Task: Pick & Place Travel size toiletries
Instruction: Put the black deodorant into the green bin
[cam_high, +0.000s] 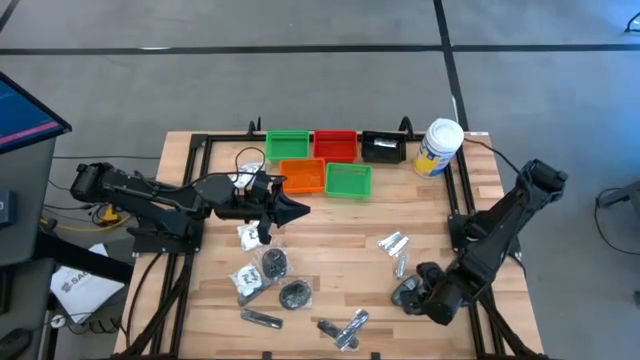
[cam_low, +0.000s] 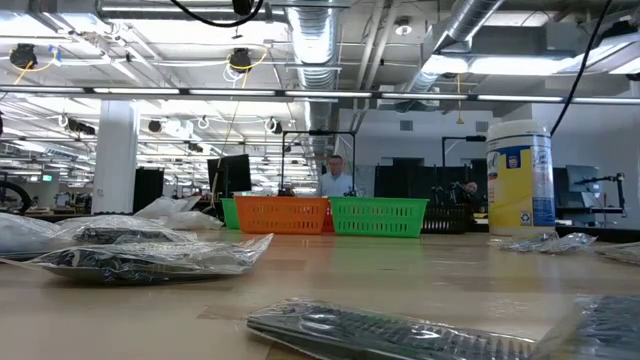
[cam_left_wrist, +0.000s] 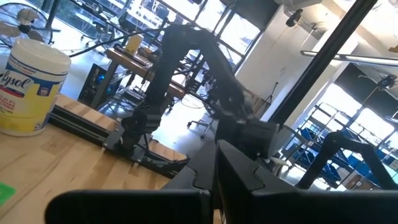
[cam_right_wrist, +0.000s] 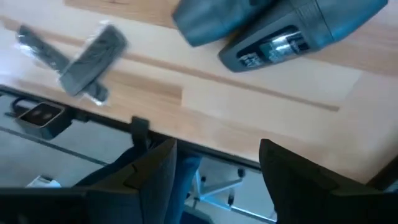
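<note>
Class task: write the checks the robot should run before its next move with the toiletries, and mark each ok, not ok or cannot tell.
1. Right claw open: ok, the fingers stand apart in the right wrist view.
2. Right claw low beside a dark packet: ok.
3. Packet between its fingers: cannot tell.
4. Left claw shut and empty: ok.
5. Trays reachable, green tray unobstructed: ok.
</note>
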